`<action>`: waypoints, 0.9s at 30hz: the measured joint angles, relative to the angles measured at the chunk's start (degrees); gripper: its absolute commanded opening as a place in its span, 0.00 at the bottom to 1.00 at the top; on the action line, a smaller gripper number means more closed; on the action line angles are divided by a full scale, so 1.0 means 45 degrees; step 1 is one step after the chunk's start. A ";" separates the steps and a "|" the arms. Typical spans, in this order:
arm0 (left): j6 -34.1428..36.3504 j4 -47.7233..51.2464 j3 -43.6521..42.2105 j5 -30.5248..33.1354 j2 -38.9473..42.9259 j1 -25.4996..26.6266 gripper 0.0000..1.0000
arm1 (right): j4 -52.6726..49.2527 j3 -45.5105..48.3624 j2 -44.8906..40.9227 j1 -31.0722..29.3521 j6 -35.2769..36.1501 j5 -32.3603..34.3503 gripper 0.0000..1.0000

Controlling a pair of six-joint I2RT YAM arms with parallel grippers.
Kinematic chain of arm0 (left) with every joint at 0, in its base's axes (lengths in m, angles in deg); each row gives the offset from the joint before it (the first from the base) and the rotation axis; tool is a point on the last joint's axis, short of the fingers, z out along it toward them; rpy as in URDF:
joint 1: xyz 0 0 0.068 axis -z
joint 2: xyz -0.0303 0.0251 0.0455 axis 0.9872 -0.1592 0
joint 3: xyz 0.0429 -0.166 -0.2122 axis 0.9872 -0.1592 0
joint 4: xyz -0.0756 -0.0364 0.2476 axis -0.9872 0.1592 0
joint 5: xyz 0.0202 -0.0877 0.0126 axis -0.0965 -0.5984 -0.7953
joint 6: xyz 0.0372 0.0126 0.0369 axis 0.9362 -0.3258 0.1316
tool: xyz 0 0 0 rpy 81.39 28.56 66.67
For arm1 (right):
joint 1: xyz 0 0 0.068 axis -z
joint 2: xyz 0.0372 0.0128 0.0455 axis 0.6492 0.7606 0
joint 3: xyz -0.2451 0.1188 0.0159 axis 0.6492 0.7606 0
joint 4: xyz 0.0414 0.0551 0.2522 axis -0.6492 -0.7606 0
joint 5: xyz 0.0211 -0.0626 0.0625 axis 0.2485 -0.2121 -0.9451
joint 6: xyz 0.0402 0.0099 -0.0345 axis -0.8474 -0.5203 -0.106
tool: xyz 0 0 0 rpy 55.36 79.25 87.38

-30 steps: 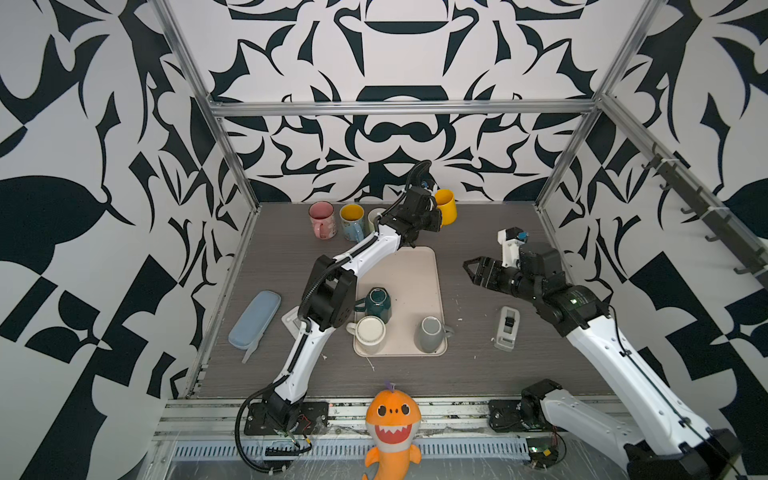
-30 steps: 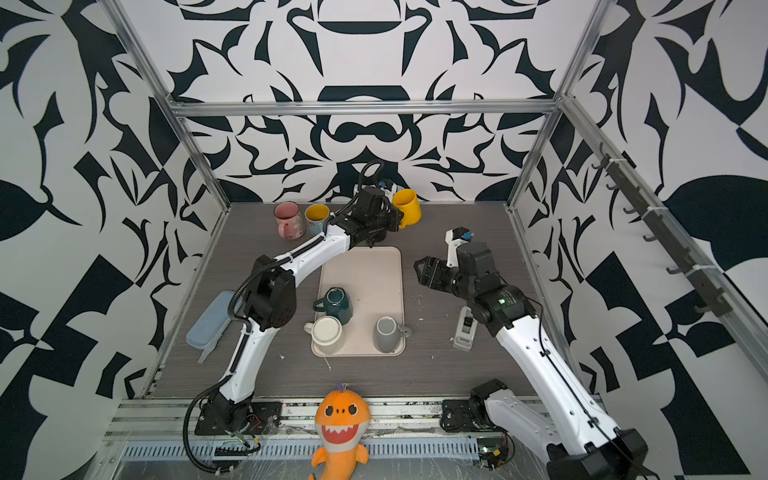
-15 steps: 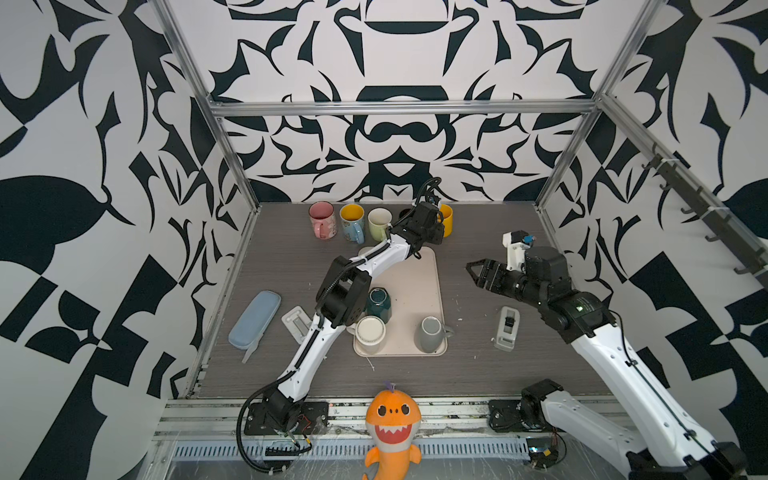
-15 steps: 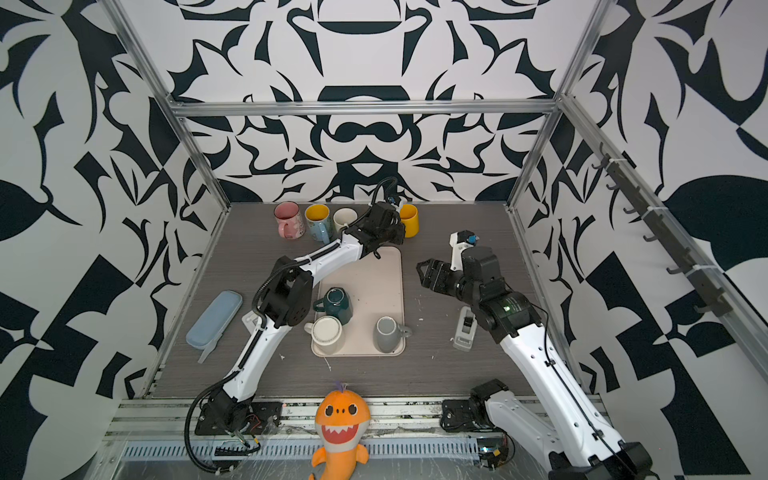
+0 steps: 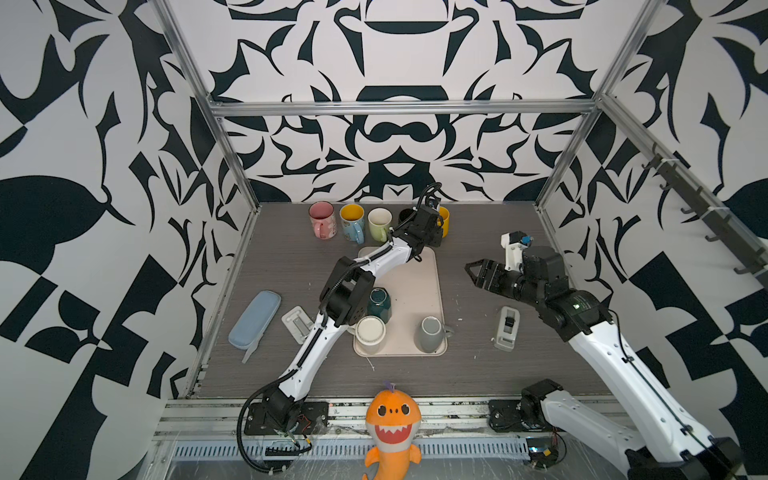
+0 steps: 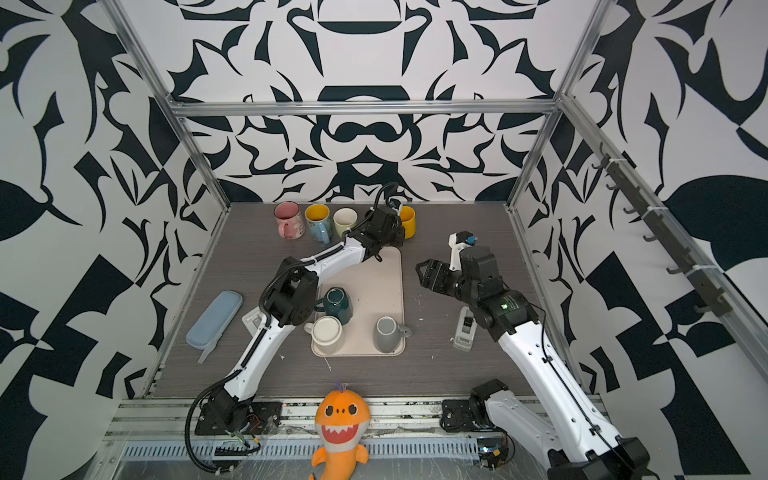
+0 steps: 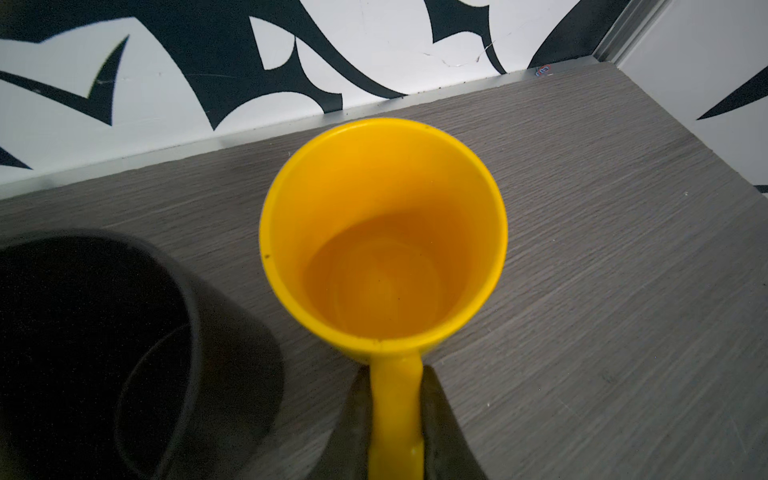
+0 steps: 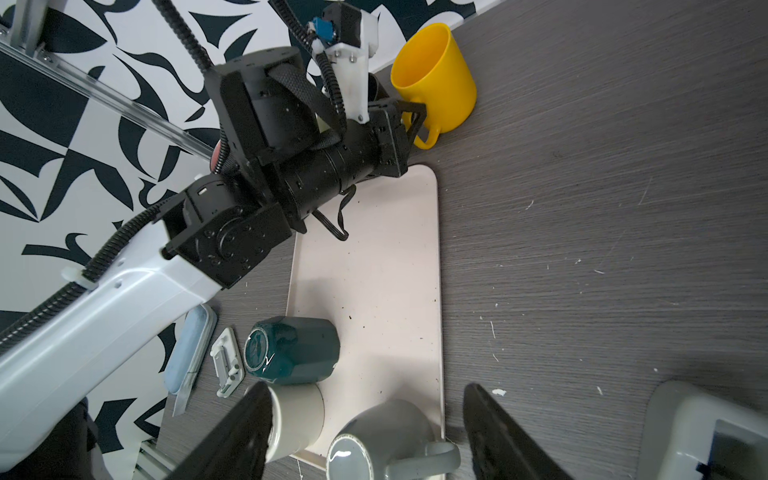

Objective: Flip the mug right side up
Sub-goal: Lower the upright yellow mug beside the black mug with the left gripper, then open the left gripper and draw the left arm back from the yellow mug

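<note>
No text, label, brand or number could be read anywhere; the pale print on the pink ceramic mug (image 5: pixel 322 219) was too small to make out.

Bare tabletop (image 6: pixel 440 216) right of the yellow mug (image 6: pixel 408 222)
Black mug (image 7: pixel 104 353) crowds its other side, wall (image 7: pixel 166 124) close behind. Far half of the tray (image 6: pixel 374 274) open; three mugs (image 6: pixel 386 332) fill the near end.

Enclosed by black-and-white patterned walls (image 5: pixel 395 50); floored at centre with grey wood-grain tabletop (image 5: pixel 478 374); crossed above by aluminium bar (image 5: pixel 399 108); hooks (image 5: pixel 670 168) at right.
</note>
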 measured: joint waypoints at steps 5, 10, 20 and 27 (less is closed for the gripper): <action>0.0126 -0.0141 -0.0068 0.0024 -0.0005 0.0005 0.26 | 0.0015 0.0039 0.0087 0.0000 -0.0049 -0.0049 0.76; 0.0369 -0.0889 -0.0204 0.0019 -0.0005 0.0034 0.41 | 0.0097 0.0092 0.0136 0.0000 -0.0087 -0.0083 0.76; 0.0389 -0.1695 -0.1481 0.0141 0.0471 0.0044 0.52 | 0.0185 0.0117 0.0189 0.0000 -0.0141 -0.0087 0.76; 0.0379 -0.2424 -0.3385 0.0539 0.2429 0.0044 0.58 | 0.0228 0.0272 0.0214 0.0000 -0.0262 -0.0083 0.76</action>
